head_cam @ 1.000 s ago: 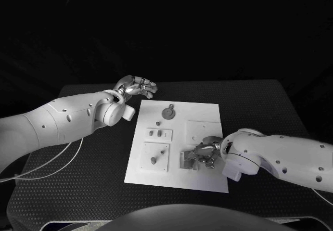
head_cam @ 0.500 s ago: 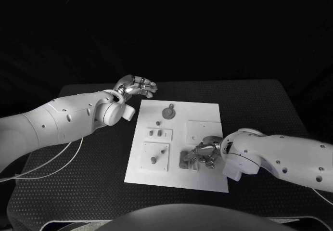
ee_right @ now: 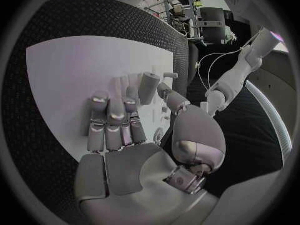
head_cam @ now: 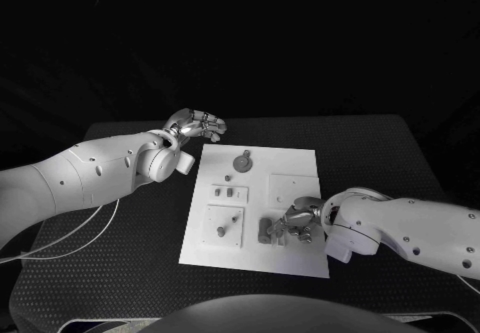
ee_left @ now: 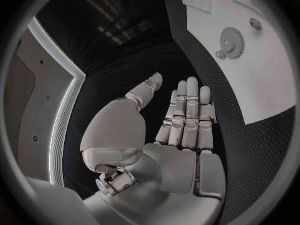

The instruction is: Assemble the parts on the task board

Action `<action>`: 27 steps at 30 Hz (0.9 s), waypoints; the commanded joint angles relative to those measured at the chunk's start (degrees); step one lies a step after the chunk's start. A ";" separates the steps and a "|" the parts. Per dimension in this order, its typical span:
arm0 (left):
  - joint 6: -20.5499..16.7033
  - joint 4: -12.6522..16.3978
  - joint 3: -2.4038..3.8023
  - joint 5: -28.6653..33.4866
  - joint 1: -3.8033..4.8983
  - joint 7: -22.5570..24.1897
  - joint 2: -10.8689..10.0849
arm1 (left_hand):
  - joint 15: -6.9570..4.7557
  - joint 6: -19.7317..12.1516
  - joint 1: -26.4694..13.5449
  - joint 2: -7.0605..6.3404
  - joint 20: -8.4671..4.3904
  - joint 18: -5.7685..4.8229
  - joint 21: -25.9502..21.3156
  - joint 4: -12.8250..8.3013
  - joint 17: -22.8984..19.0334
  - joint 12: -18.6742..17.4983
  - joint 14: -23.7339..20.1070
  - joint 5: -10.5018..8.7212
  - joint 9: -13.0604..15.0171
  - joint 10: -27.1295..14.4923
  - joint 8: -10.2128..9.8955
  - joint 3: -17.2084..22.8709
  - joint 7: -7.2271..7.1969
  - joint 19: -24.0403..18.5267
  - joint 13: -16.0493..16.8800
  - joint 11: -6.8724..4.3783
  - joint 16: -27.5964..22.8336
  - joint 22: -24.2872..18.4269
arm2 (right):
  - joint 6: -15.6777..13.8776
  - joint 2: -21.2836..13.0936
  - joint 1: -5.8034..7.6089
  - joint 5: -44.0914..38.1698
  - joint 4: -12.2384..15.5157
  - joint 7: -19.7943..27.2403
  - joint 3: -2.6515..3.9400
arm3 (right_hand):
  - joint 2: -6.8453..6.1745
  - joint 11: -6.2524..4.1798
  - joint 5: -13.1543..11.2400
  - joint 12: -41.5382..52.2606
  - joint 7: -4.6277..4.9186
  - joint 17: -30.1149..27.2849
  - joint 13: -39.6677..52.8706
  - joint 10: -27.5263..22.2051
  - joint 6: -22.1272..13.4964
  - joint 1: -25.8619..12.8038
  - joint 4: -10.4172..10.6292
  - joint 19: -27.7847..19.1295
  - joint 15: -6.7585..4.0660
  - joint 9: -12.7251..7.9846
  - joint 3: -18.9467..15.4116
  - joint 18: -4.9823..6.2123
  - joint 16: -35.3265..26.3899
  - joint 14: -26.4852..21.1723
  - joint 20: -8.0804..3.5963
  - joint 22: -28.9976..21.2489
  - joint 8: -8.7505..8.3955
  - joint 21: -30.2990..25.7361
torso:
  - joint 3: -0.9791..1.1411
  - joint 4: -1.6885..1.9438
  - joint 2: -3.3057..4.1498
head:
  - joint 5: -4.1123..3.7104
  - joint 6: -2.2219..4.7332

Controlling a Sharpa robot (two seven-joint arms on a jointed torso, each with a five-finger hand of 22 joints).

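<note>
The flat white rectangular task board (head_cam: 262, 208) is seen lying in the middle of the black textured worktop (head_cam: 120, 236), and the action is all at its near right corner. There the silver right hand (head_cam: 300, 223) is poised above the board, with its fingers (head_cam: 292, 233) part open beside a small grey cylindrical part (ee_right: 149, 87); in the right wrist view that part is seen near the tip of the thumb, not gripped, so it is not counted as held. Compared with the picture of a second ago, the right hand has been drawn slightly toward the robot and turned a little, while the grey bracket-like part (head_cam: 268, 229) beside it has kept its place. This is judged a fine adjustment of the hand beside the piece, not a release; insertion is judged not yet complete. The silver left hand (head_cam: 197, 124) is parked off the board's far left corner, unchanged, its fingers (ee_left: 186, 112) laid out straight and together, nothing being held. The round grey gear part (head_cam: 243, 162) near the far edge of the board and the small grey pegs (head_cam: 229, 191) in the raised white blocks are left untouched, so much of the assembly is judged outstanding.
</note>
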 commanded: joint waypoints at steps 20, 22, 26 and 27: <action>0.64 0.20 0.04 0.28 0.05 0.42 -0.01 | 0.52 -0.35 -0.37 -0.13 0.34 0.58 -0.22 0.46 0.17 -0.01 0.07 -0.14 0.09 -0.49 0.17 0.01 -0.08 -0.01 -0.07 -0.04 -0.40 0.12 | 0.07 -0.66 0.64 -24.72 3.31 4.93 -0.02 | 0.49 -1.22 -0.27 0.93 -1.12 -0.10 -0.03 1.62 2.52 5.59 -4.62 0.75 -0.96 1.37 -7.39 1.63 1.41 1.15 -0.74 -0.88 1.66 0.79 | 0.00 -0.02 0.04 | 0.11 0.24; 0.64 0.20 0.04 0.28 0.05 0.41 -0.03 | 0.52 -0.34 -0.38 -0.13 0.34 0.58 -0.22 0.47 0.18 -0.01 0.08 -0.14 0.09 -0.49 0.17 0.00 -0.08 -0.01 -0.07 -0.04 -0.40 0.13 | -0.29 -0.37 0.41 -26.84 3.37 4.14 -0.02 | 0.59 -1.32 -0.26 0.93 -1.23 -0.12 -0.09 1.87 2.79 5.50 -4.49 0.86 -1.04 1.42 -7.56 1.63 1.46 1.36 -0.74 -0.94 1.78 0.81 | 0.00 0.02 0.05 | 0.09 0.19; 0.78 0.17 0.04 0.28 0.05 0.33 -0.08 | 0.52 -0.32 -0.40 -0.11 0.34 0.58 -0.23 0.50 0.20 0.00 0.09 -0.14 0.10 -0.48 0.19 0.00 -0.08 -0.01 -0.07 -0.04 -0.41 0.14 | -1.12 -0.09 0.01 -30.64 3.33 2.92 -0.02 | 0.61 -1.51 -0.26 0.86 -1.42 -0.27 -0.25 2.39 3.22 5.06 -3.99 1.09 -1.18 1.48 -7.96 1.63 1.48 1.81 -0.73 -1.10 1.94 0.84 | 0.01 0.05 0.05 | 0.12 0.14; 0.83 0.17 0.04 0.28 0.05 0.31 -0.09 | 0.52 -0.29 -0.42 -0.10 0.34 0.58 -0.24 0.51 0.21 0.01 0.09 -0.14 0.10 -0.48 0.20 -0.01 -0.09 0.00 -0.07 -0.04 -0.42 0.15 | -1.20 -0.04 -0.02 -31.08 3.32 2.81 -0.02 | 0.60 -1.53 -0.26 0.84 -1.45 -0.25 -0.28 2.46 3.29 4.99 -3.91 1.13 -1.20 1.49 -8.01 1.63 1.52 1.92 -0.73 -1.13 1.96 0.85 | 0.01 0.05 0.05 | 0.12 0.14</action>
